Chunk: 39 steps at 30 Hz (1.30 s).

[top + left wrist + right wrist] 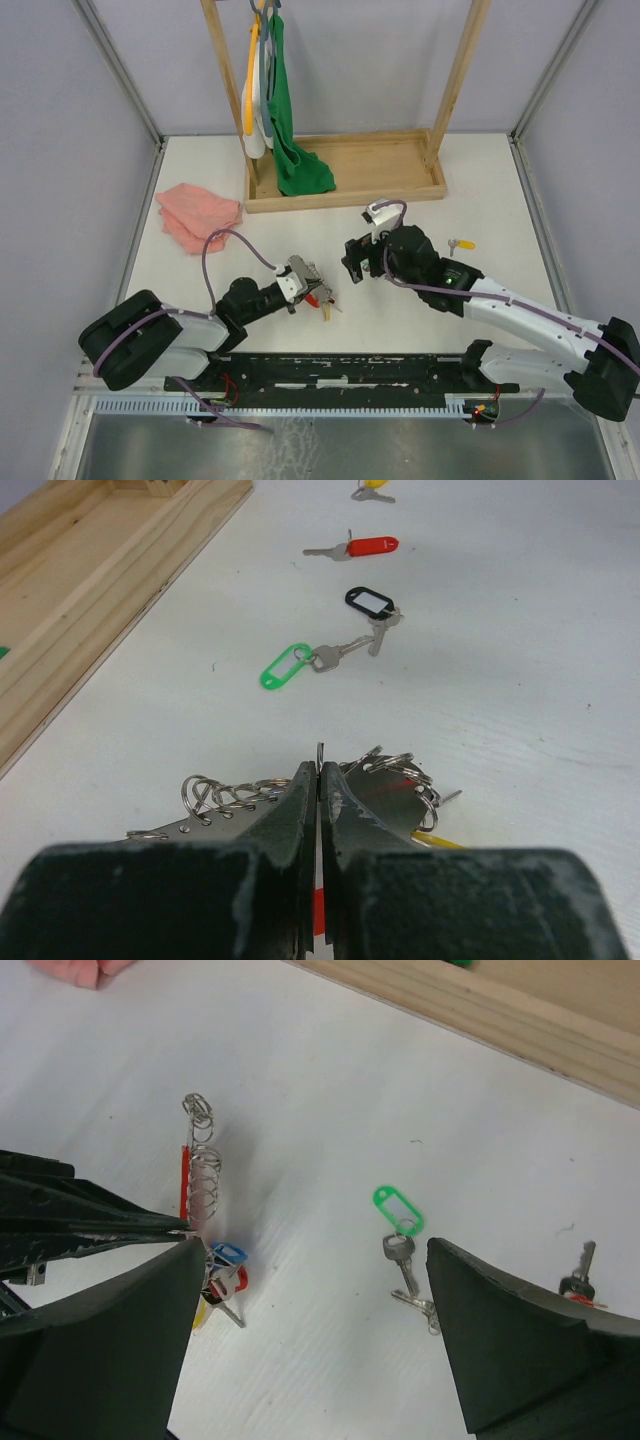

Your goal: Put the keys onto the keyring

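Steel and plastic tags all over, lol. L claw [319,772] is pinched shut on the keyring [186,1175], holding it up on edge out in front of the tray [345,198], toward the tray's left end, w/ a bunch [222,1270] of tagged keys dangling at the low end. R claw [315,1260] is spread wide w/ nothing in it, hanging right over the green key [398,1210], which lies flat in front of the tray's middle. Black key [372,605] is just beside the green one, maybe touching, can't tell. Red key [365,547] lies further toward the tray's right end, and the yellow key [462,243] is out past its right corner.

Stuff that could go wrong imo:
- Green key is thin and flat on the table, so the fingers prob scrape over it or flick it away instead of getting under it.
- Black key's blade is so close it could get dragged along or picked up too.
- L claw only has a thin wire in its pinch. Any sideways push while threading and the ring could swivel or pop out.
- The bunch might crowd the spot where a new key has to slide on. Can't see where the ring opens tbh.
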### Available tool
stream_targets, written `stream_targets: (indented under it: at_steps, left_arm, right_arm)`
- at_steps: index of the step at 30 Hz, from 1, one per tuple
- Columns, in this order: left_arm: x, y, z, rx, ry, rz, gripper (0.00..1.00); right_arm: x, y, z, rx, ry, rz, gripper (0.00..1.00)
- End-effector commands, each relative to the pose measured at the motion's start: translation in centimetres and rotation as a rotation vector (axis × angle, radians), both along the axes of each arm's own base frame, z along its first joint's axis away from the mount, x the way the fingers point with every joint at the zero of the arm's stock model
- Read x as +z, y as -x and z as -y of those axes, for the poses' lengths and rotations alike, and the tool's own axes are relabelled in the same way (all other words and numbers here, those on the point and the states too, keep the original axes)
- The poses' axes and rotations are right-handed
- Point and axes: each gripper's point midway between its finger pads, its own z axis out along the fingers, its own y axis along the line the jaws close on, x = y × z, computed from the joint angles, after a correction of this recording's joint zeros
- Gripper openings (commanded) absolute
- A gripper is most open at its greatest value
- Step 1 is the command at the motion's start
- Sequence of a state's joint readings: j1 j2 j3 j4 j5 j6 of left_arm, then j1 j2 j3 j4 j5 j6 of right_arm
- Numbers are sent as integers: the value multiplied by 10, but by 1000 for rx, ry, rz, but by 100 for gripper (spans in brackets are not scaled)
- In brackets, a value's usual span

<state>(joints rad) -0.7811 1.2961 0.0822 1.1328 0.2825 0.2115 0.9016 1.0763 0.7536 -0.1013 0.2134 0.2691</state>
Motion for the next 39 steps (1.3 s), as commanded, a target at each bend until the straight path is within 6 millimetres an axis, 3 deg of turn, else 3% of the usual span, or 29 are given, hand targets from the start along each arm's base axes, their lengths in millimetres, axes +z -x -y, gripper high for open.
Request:
stream_targets:
  at_steps: [1,11,20,30,35,39]
  left_arm:
    - [44,9,11,-111,89,245,3]
    - [43,12,4,-136,134,240,3]
    - [37,9,9,-148,107,202,3]
    - [34,5,9,-131,96,186,3]
    - [34,5,9,-128,94,184,3]
    - [35,4,9,-127,95,184,3]
  right_arm:
    - [-14,-3,38,-148,156,-139,100]
    - [-73,-22,88,-342,172,-475,86]
    - [-106,-67,155,-633,169,-542,76]
    - [-139,-111,175,-728,69,-596,74]
    - [-156,-105,166,-697,68,-670,73]
    - [-156,-95,151,-649,29,-706,70]
